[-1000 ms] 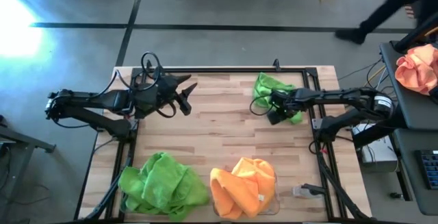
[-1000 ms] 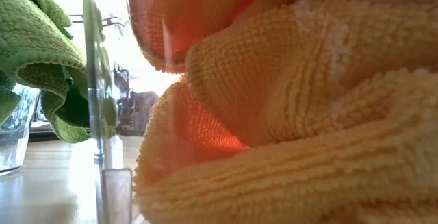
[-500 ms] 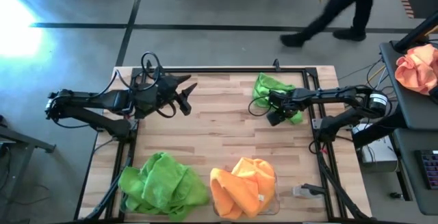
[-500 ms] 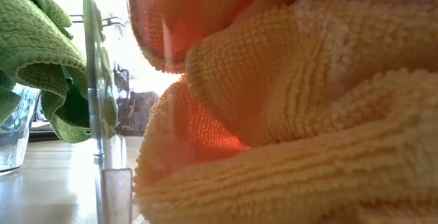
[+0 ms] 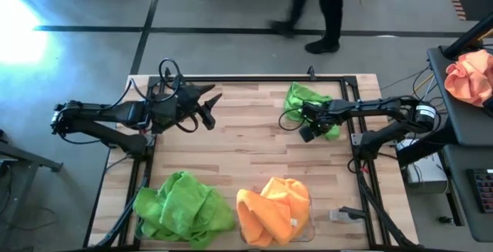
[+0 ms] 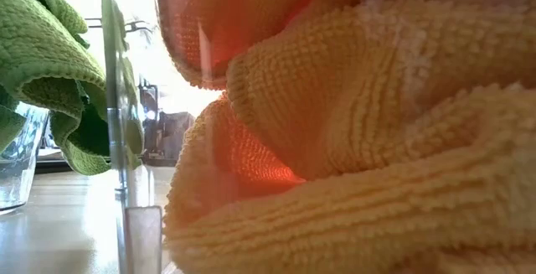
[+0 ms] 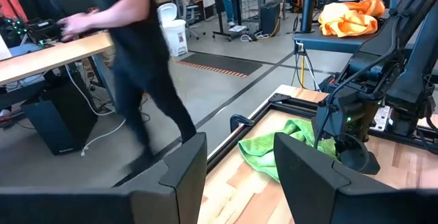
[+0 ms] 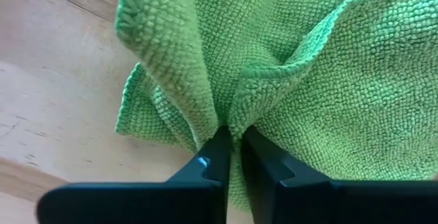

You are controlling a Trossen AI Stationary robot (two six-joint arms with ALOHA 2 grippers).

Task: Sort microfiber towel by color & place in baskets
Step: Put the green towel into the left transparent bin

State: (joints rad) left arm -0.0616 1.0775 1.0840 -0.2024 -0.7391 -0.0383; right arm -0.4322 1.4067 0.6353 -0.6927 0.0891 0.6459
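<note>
One lime green microfiber towel (image 5: pixel 306 99) lies crumpled on the wood at the table's far right. My right gripper (image 5: pixel 310 129) points down on its near edge and is shut on it; the right wrist view shows it up close (image 8: pixel 233 150). My left gripper (image 5: pixel 211 110) hangs open above the table's far left, pointing toward the right, with nothing between its fingers (image 7: pixel 239 176). Near the front edge, a heap of green towels (image 5: pixel 183 210) and a heap of orange towels (image 5: pixel 271 210) fill the baskets (image 5: pixel 310 206). My right gripper pinches a raised fold (image 8: pixel 236 113) of the green towel between its two fingers, which come from above and point down. The fold stands up between the fingertips. The rest of the towel lies spread on the table around them.
A person walks on the floor beyond the table's far edge (image 5: pixel 320 5). A pale orange cloth bundle (image 5: pixel 470 75) sits on a side stand off the table's right. Bare wood lies in the table's middle (image 5: pixel 246 144). The low view is filled by orange towel (image 6: pixel 377 140) behind a clear basket wall (image 6: pixel 117 140).
My right gripper has sunk a little onto the green towel's near edge. The towel stays where it was. The person beyond the far edge has walked from right to left.
</note>
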